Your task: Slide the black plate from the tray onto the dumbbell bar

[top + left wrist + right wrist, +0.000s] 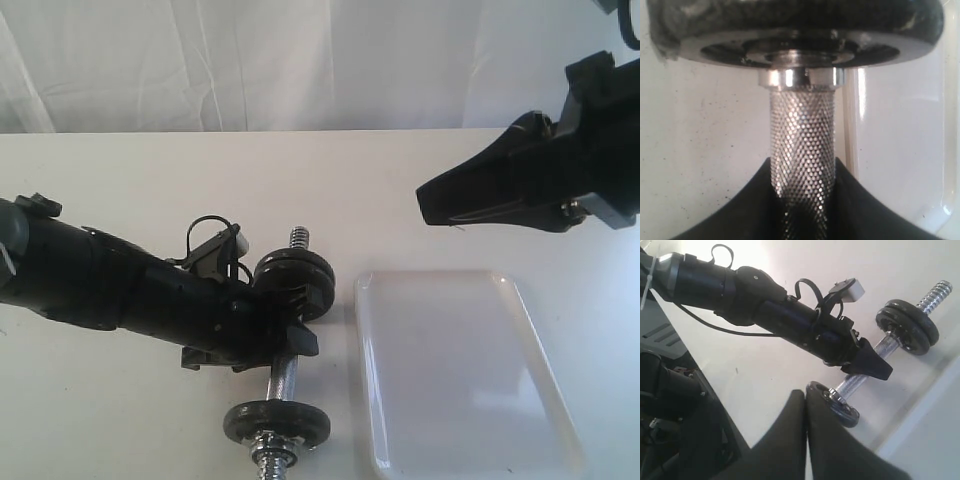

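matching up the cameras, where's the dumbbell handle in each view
exterior view: dumbbell handle lower centre, left of the tray
left wrist view: handle in the picture's middle, close up
right wrist view: handle right of centre, beyond the right gripper
shared landmark: left gripper clamped on the handle

Left gripper [292,342] clamps the knurled dumbbell bar [283,378] at mid-length. Black plate [293,283] sits on the far end, second plate [277,423] on the near end. Tray [460,400] lies just beside. Right gripper [432,205], jaws together, hangs above the table
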